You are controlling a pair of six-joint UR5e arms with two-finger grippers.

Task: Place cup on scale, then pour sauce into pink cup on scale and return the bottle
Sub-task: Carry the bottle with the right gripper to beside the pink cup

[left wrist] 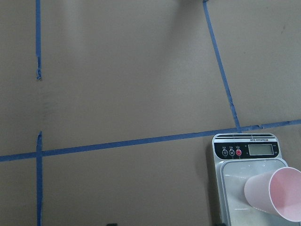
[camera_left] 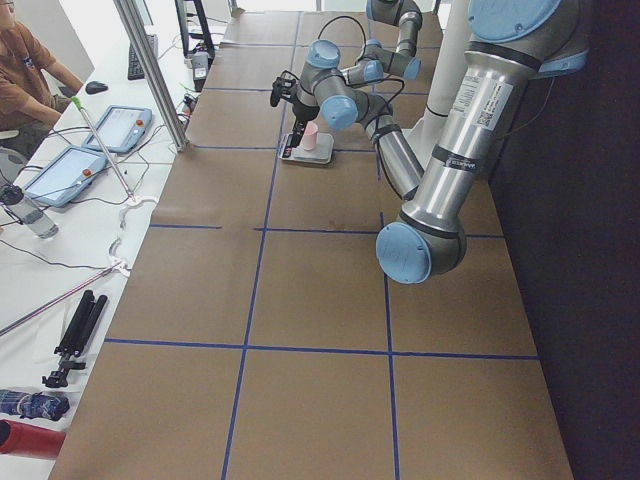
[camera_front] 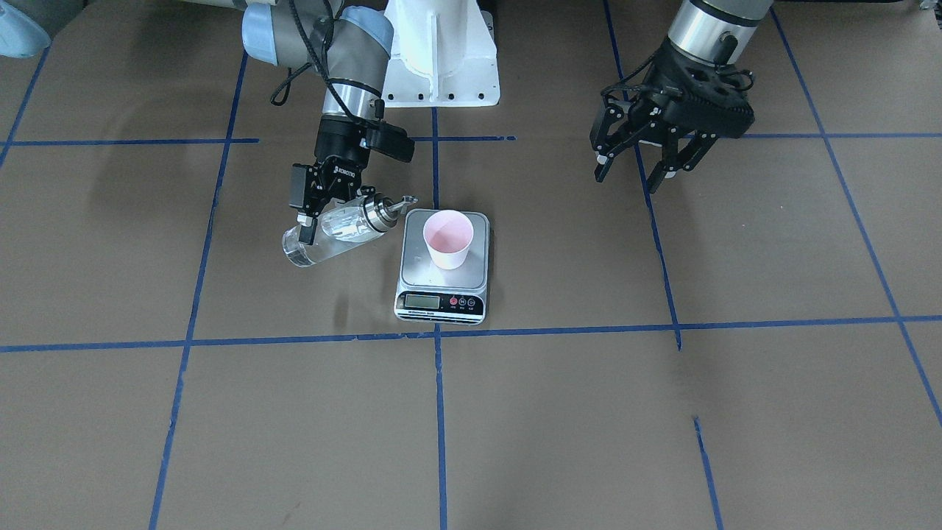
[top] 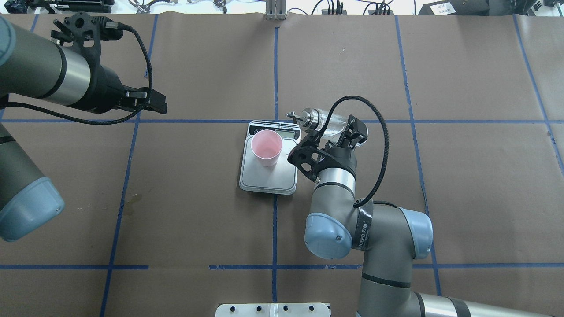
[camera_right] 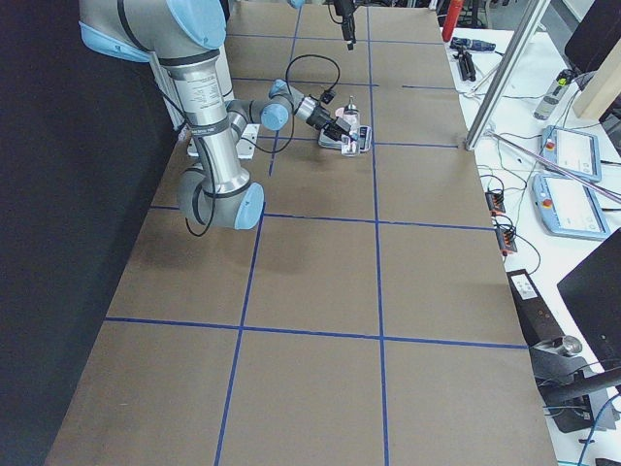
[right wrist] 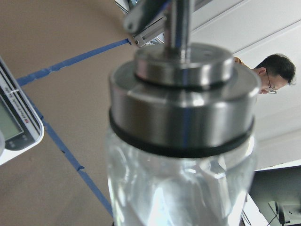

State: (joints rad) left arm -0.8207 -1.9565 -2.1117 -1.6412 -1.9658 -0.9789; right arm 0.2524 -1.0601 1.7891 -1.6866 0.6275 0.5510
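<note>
On a brown table [camera_front: 662,412] gridded with blue tape, the right gripper [camera_front: 318,221] is clamped on a bottle [camera_front: 338,230] around its glass body, holding it off the surface and tipped nearly onto its side, with the base lower than the cap. The left gripper [camera_front: 647,165] hangs with its fingers spread and nothing between them, well apart from everything else. The scale [camera_front: 416,278] lies flat just beside the right gripper, on the side the bottle's spout points toward. The spout stops short of the cup [camera_front: 447,239]. The cup stands upright on the scale's platform, mouth up, beyond the spout from the right gripper and far from the left one.
</note>
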